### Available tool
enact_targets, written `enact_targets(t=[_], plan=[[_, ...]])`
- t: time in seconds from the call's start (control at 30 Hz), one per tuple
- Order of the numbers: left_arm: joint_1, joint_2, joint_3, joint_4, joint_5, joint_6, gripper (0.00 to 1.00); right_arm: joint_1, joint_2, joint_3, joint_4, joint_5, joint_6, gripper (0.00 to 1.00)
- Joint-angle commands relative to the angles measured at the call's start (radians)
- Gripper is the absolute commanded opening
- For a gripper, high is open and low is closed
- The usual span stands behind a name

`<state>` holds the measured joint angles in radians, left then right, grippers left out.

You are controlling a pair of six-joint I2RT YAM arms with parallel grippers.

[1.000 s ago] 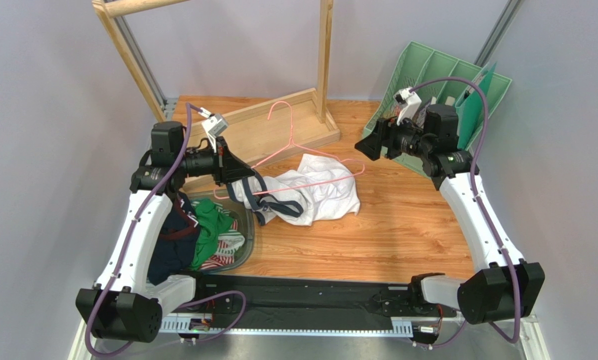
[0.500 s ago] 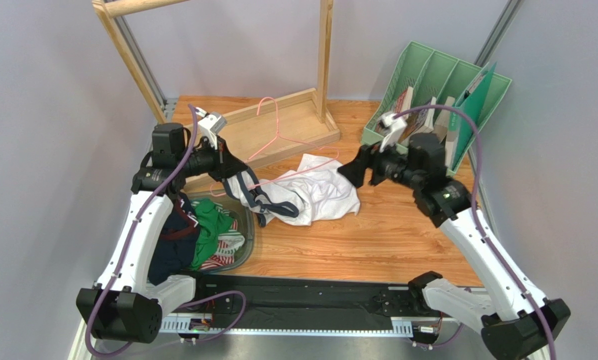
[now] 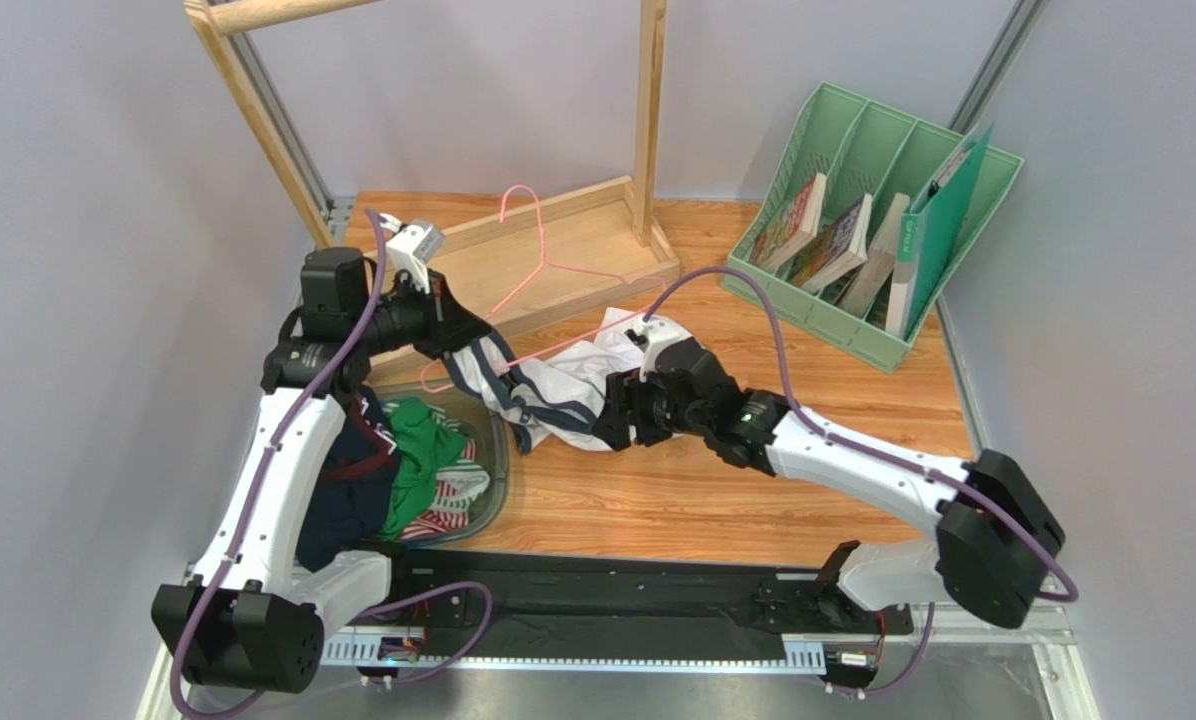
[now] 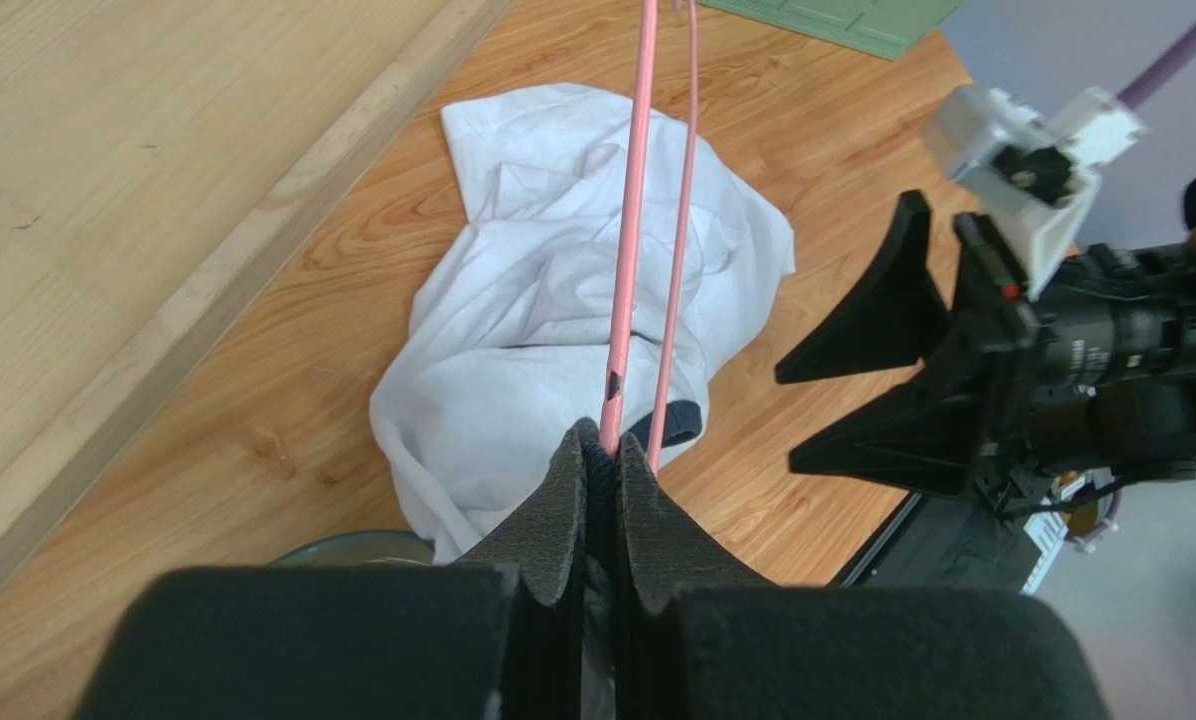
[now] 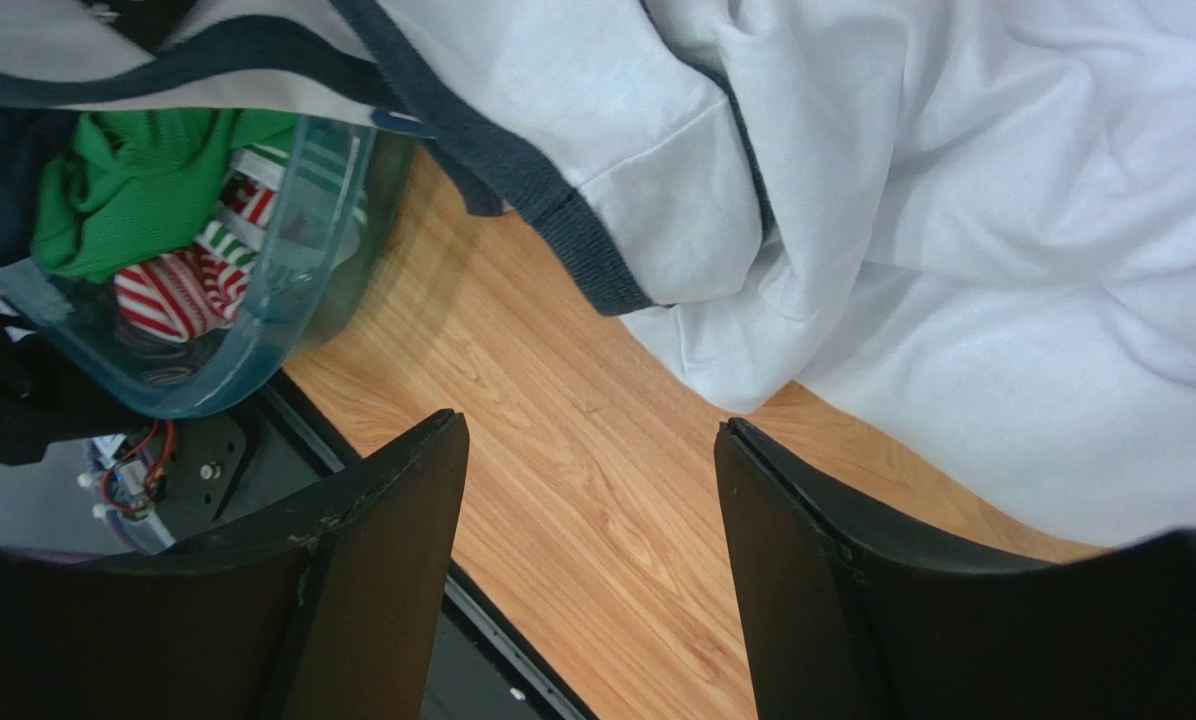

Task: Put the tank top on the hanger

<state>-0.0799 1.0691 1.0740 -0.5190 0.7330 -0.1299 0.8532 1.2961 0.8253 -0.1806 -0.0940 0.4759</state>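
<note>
Wooden table (image 3: 788,492) boards now carry the right arm stretched low; the right gripper (image 5: 589,450) has swung in from the far-right green file rack (image 3: 860,323) and hangs spread wide over bare wood at the near edge of the crumpled tank top (image 3: 657,383) mid-table. Above the shirt, the hanger (image 4: 634,195) has slid left, its hook over the wooden rack base (image 3: 559,225), its near corner pinched tight by the left gripper (image 4: 601,450). Left of the right gripper sits a clear bin (image 3: 496,465) of clothes.

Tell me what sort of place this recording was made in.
Probably a lab robot cell staged as a laundry corner: bare grey walls, a wooden table, a wooden rack frame, a clear bin of clothes.
</note>
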Motion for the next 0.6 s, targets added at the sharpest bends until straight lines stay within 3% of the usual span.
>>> enact_targets(t=[0.0,0.13,0.33,0.57], plan=[[-0.003,-0.041,0.006,0.037,-0.001,-0.025,0.00,0.010,0.094,0.029,0.148,0.060,0.038,0.65],[-0.003,-0.060,0.001,0.036,-0.006,-0.027,0.00,0.010,0.152,0.017,0.262,0.037,0.023,0.64],[-0.003,-0.077,-0.005,0.031,-0.007,-0.028,0.00,0.010,0.248,0.055,0.287,0.025,-0.011,0.63],[-0.003,-0.087,0.003,0.010,-0.014,-0.010,0.00,0.012,0.295,0.089,0.277,0.039,-0.028,0.52]])
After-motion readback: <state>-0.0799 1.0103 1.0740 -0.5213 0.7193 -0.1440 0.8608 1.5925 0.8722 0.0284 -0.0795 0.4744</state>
